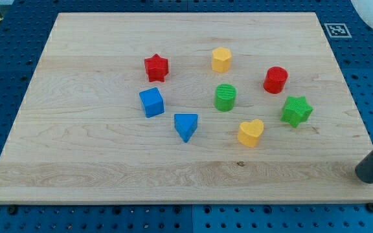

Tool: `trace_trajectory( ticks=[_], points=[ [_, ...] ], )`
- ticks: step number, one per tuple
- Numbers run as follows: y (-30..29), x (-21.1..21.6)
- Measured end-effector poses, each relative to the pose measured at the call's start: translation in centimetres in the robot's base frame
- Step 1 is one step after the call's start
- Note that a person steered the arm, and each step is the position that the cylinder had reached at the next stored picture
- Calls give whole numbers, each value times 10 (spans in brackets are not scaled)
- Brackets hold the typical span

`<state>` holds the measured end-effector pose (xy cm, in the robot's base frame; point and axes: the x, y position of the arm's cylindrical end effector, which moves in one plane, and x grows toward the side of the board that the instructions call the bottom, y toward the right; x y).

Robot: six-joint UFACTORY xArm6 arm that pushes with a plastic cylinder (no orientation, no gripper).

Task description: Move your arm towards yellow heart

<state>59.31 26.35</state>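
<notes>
With my tip [366, 177] bare, holding nothing, just inside the board's right edge, the yellow heart [250, 133] remains well apart, approach barely begun.

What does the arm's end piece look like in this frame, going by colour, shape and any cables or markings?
Only a short stretch of the rod shows at the view's right edge: a plain, dark grey to black round bar with a matte finish. My tip ends blunt. No cables, labels or markings are visible on it.
</notes>
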Motion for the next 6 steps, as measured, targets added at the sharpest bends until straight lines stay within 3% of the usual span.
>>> trace_trajectory(
  ticks=[2, 3, 4, 6],
  points=[
    [-12, -9],
    [-62, -55],
    [-86, -72],
    [-109, -69]
  ],
)
